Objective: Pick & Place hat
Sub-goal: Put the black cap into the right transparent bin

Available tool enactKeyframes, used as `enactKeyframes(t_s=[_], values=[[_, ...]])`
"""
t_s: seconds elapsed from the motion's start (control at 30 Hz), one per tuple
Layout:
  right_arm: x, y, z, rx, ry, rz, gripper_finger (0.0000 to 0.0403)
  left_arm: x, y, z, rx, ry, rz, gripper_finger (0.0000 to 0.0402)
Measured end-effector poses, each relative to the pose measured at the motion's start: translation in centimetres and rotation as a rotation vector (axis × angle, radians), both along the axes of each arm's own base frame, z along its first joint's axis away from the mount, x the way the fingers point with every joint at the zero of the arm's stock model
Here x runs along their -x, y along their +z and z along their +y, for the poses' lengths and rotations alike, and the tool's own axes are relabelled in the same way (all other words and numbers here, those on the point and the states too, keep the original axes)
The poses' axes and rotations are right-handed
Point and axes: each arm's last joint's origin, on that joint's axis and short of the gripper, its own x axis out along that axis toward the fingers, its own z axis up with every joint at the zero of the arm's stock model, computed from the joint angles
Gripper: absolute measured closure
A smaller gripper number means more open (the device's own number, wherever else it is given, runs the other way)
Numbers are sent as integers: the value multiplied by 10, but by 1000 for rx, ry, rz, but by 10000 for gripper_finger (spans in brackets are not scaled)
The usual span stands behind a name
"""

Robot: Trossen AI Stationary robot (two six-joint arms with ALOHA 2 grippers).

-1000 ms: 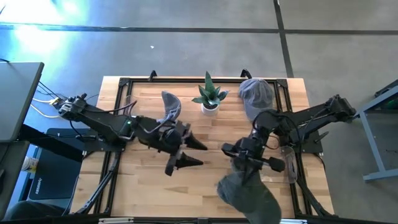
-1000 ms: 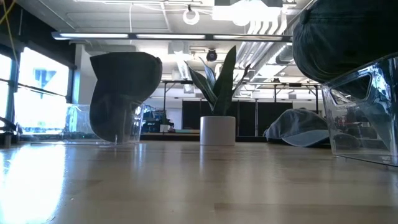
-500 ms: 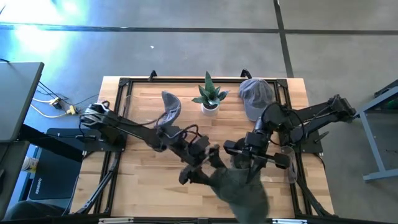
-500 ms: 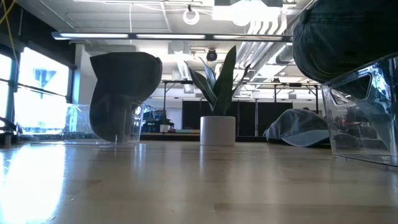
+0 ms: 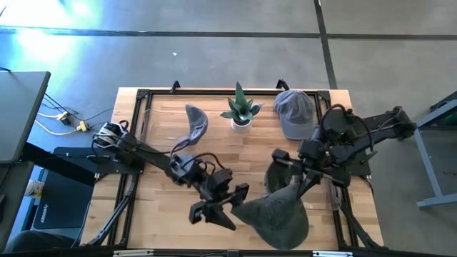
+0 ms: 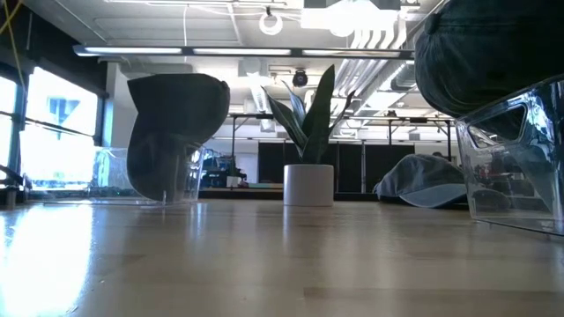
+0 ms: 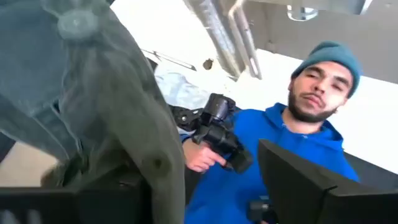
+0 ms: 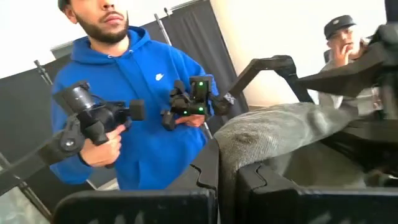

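Note:
A grey-green hat (image 5: 275, 210) hangs over the table's near middle, with my right gripper (image 5: 282, 171) shut on its upper part. It fills much of the left wrist view as hat (image 7: 106, 106) and shows as hat cloth (image 8: 280, 130) in the right wrist view. My left gripper (image 5: 227, 205) stands open at the hat's left edge, tipped upward, one finger on each side of that edge. My right gripper pinches a bunched fold of the hat's cloth (image 8: 227, 149) between its two fingers. The fingers lie about level and come from the table's right side. The hat hangs slack below and in front of them. Whether my left gripper's fingers touch the hat's edge (image 5: 235, 208), I cannot tell.
A second hat (image 5: 194, 123) sits on a clear stand at the far left. A potted plant (image 5: 240, 111) stands at the far middle and a grey cap (image 5: 294, 111) lies at the far right. A clear stand (image 5: 333, 193) is under my right arm. A person in a blue hoodie (image 8: 134, 93) stands beyond the table.
My left gripper has gone toward the table's near edge and the hanging hat, tipping its fingers upward. My right gripper has risen and drawn back toward the right edge, and the hat has swung with it, its lower part now nearer the left gripper.

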Motion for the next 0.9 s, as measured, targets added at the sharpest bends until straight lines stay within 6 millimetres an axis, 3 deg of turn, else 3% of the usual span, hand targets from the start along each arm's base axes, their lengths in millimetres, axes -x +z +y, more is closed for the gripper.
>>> enactKeyframes(t_s=[0.17, 0.3, 0.57, 0.73, 0.9], values=[[5, 1, -2, 15, -50, -16, 399, -1, 1, 0, 5, 173, -30, 230], [4, 1, -2, 26, -61, -31, 400, -10, -1, 18, -8, 232, -9, 250], [2, 1, -3, 47, -117, -68, 399, -21, -3, 45, -12, 238, 29, 204], [2, 0, -3, 62, -125, -86, 400, -19, 25, 47, -47, 140, -72, 183], [2, -1, -3, 66, -124, -77, 397, -32, 38, 42, -119, 27, -56, 201]])
